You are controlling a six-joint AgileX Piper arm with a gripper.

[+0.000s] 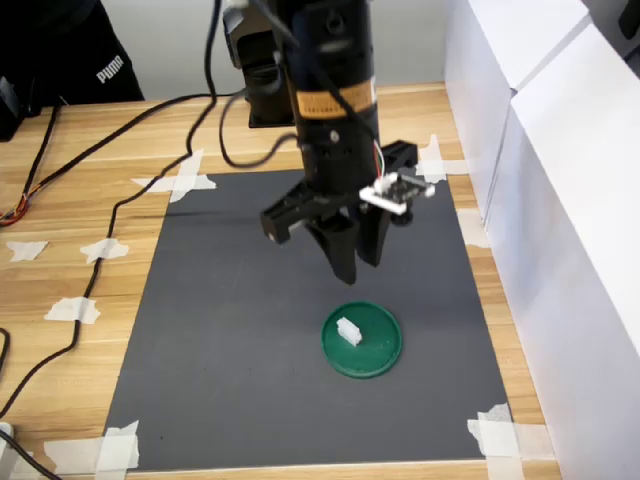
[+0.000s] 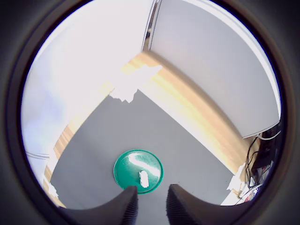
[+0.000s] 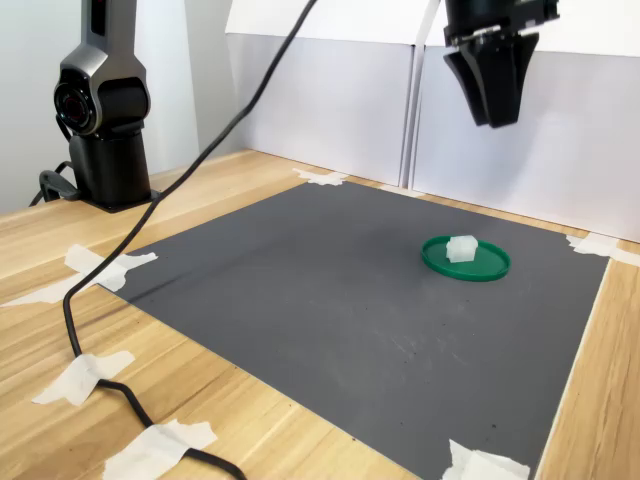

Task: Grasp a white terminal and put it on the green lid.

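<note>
White terminal [image 1: 348, 331] resting on green lid [image 1: 375, 355], on dark mat [image 1: 230, 350]; gripper [image 1: 358, 262] suspended clear above, fingers slightly parted, holding nothing.

My arm: cut off by the top edge in both exterior views.
My gripper [image 2: 151, 202]: only the fingertips show in the wrist view, the rest cropped.
White terminal [image 2: 144, 179]: overexposed glare blurs its shape.
Person [image 1: 70, 50]: only dark clothing shows at the first exterior view's top left.
</note>
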